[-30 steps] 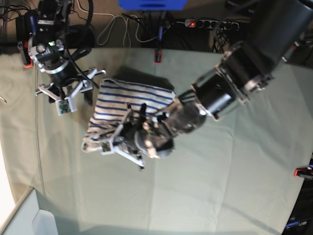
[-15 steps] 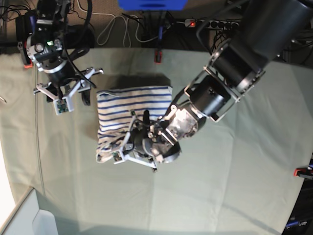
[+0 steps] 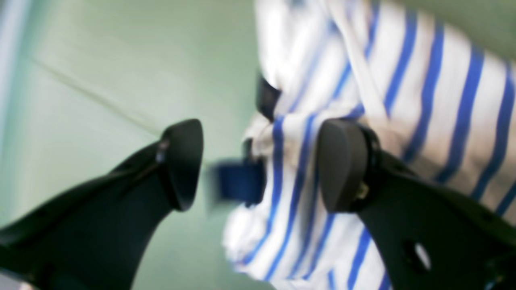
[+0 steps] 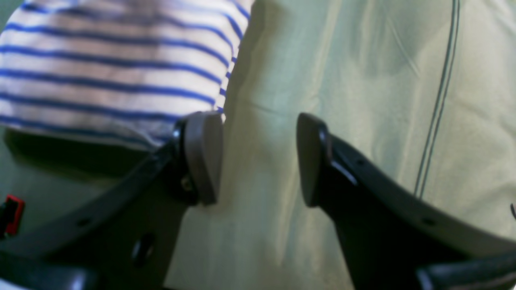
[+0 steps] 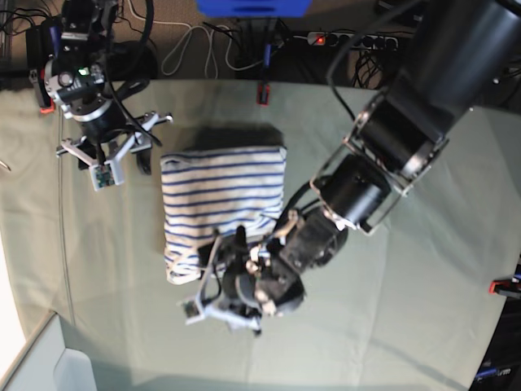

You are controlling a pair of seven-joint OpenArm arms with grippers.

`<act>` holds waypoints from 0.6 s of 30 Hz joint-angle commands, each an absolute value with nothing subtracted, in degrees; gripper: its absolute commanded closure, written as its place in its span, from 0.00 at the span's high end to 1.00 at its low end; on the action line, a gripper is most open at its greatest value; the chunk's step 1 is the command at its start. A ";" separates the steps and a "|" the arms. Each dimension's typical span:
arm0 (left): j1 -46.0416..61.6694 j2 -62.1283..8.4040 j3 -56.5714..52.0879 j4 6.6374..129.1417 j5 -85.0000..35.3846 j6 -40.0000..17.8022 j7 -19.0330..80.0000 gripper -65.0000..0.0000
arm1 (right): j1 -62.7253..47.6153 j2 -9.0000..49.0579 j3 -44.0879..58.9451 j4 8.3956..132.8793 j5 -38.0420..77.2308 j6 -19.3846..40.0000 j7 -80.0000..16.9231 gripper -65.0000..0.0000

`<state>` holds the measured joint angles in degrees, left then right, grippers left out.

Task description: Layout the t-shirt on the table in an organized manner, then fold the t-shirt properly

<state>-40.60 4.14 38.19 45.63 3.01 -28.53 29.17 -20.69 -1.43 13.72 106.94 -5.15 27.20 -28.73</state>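
I see the t-shirt [image 5: 221, 204] folded on the tabletop [image 5: 407, 309], soft, light, slumps; I'd pinch doubled hem by the blue tag [image 3: 238, 181]. Left tool [image 3: 258, 165] spread wide, empty; right tool [image 4: 260, 159] parted, empty, beside the shirt

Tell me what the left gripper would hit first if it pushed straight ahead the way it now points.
Probably the t-shirt. The left gripper stands open, with the shirt's edge and dark blue tag directly ahead between its fingers. Blur hides the depth, so the table beneath may follow.
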 commanded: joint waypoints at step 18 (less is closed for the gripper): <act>-6.64 -8.84 -11.82 100.09 2.07 -28.44 53.93 0.67 | -16.22 -1.27 8.22 107.38 -4.00 27.47 -27.30 0.02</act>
